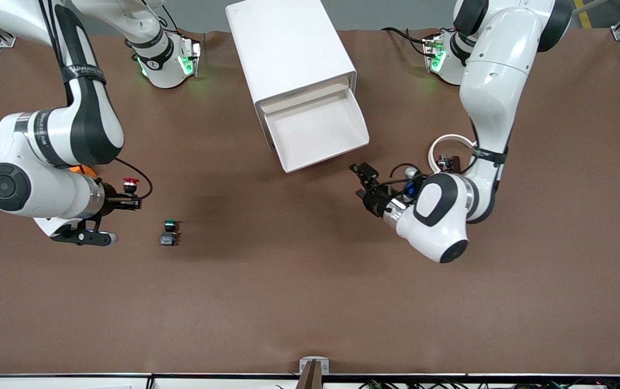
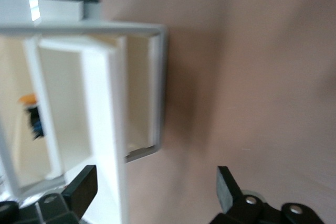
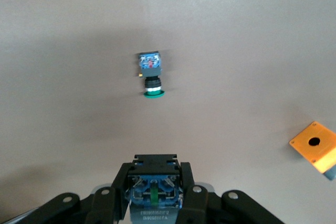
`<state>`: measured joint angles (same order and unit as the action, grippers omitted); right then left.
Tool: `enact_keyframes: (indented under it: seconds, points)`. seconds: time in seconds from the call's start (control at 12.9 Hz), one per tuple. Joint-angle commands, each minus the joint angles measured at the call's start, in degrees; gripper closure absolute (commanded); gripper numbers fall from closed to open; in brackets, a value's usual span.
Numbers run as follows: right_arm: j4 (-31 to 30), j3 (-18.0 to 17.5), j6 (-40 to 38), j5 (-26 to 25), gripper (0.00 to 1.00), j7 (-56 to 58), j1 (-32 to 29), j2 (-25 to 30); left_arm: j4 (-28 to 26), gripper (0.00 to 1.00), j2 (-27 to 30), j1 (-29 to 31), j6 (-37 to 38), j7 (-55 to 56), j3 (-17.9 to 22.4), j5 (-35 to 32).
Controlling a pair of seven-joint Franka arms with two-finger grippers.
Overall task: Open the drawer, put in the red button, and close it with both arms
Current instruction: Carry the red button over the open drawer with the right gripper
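Observation:
The white cabinet (image 1: pixel 288 48) stands at the middle of the table, and its uppermost drawer (image 1: pixel 318 132) is pulled out, with an orange-topped dark part deep inside. My right gripper (image 1: pixel 135 202) is shut on the red button (image 1: pixel 130 182), held over the table toward the right arm's end. In the right wrist view the fingers (image 3: pixel 191 187) clamp the button's blue and black body (image 3: pixel 155 192). My left gripper (image 1: pixel 362 182) is open and empty, just in front of the drawer's corner. In the left wrist view its open gripper (image 2: pixel 156 192) faces the cabinet's front (image 2: pixel 100 129).
The green-capped twin button (image 1: pixel 169 232) lies on the table, nearer to the front camera than my right gripper; it also shows in the right wrist view (image 3: pixel 150 74). An orange box (image 3: pixel 314 145) lies under the right arm. A white ring (image 1: pixel 450 146) with small parts lies by the left arm.

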<state>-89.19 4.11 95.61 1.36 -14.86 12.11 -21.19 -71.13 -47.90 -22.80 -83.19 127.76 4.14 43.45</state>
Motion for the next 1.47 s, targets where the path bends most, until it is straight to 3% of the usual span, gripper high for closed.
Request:
enact_keyframes:
  seconds: [0.0, 0.47, 0.7, 1.01, 1.24, 1.4]
  points:
    - [0.94, 0.2, -2.52, 0.58, 0.76, -5.16, 2.47, 1.59, 1.08, 0.0, 2.45, -0.14, 0.57, -9.24, 3.75, -6.16]
    - [4.27, 0.11, -9.64, 0.66, 0.76, -19.84, 9.94, 3.96, 1.0, 0.0, 12.55, -0.05, 0.57, -33.23, 6.05, -26.54]
    - [5.78, 0.02, -12.46, 0.93, 0.76, -30.01, 15.73, 5.01, 0.56, 0.0, 16.68, 1.0, 0.57, -51.23, 6.14, -30.08]
    - [6.48, -0.07, -11.85, 1.45, 0.77, -56.18, 29.52, 5.81, -0.76, 0.0, 21.52, 3.9, 1.36, -70.5, 6.05, -32.72]
    - [7.19, 0.11, -6.87, 8.11, 0.78, -70.09, 32.89, 5.29, -2.52, 0.0, 25.04, 3.91, 1.36, -81.59, 5.62, -37.54]
    - [6.92, 0.02, -3.6, 9.89, 0.78, -76.96, 34.46, 5.02, -2.61, 0.0, 25.66, 3.99, 1.36, -86.77, 5.52, -38.44]
